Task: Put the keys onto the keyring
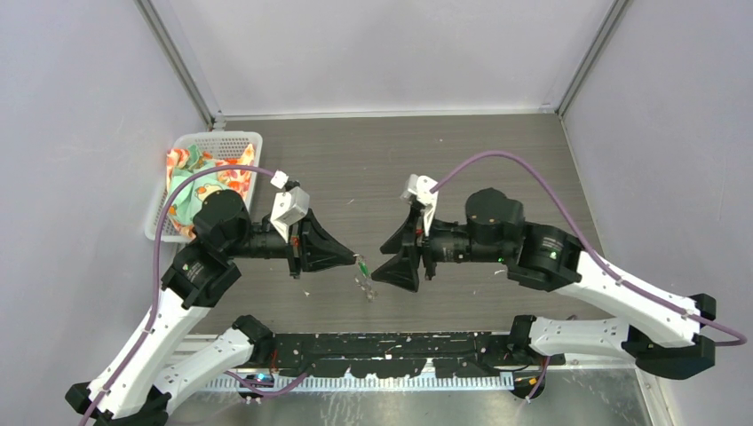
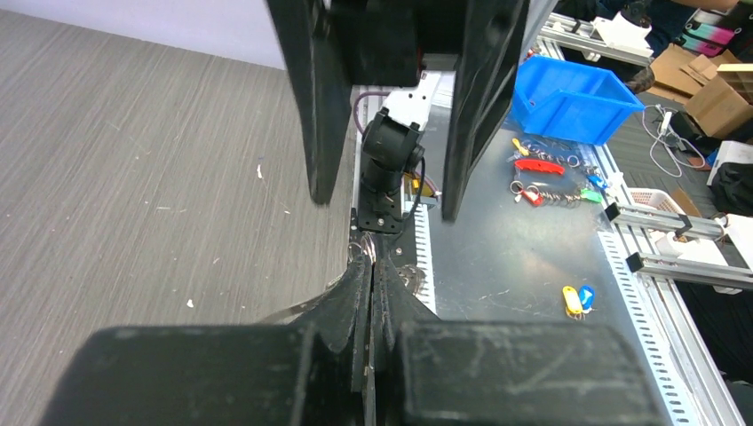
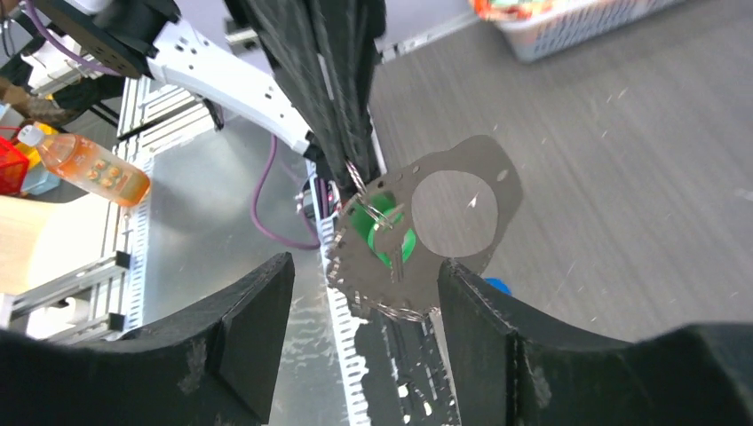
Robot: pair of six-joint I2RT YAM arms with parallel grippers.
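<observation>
My left gripper (image 1: 353, 257) is shut on the keyring (image 3: 417, 266), which hangs from its fingertips over the table. In the right wrist view the keyring shows thin wire loops and a flat grey piece with a toothed edge and a round hole. A key with a green head (image 3: 387, 236) dangles on it, also seen from above (image 1: 363, 266). A bit of blue (image 3: 497, 286) shows behind it. My right gripper (image 3: 364, 306) is open, its fingers either side of the hanging bunch and apart from it (image 1: 380, 263). In the left wrist view the shut gripper (image 2: 373, 262) pinches a glint of wire.
A white basket (image 1: 233, 140) with coloured cloth stands at the back left. Past the table's front edge lie a metal bench with a blue bin (image 2: 573, 98), red key tags (image 2: 537, 166) and yellow and blue tags (image 2: 577, 300). An orange bottle (image 3: 89, 164) lies at the side.
</observation>
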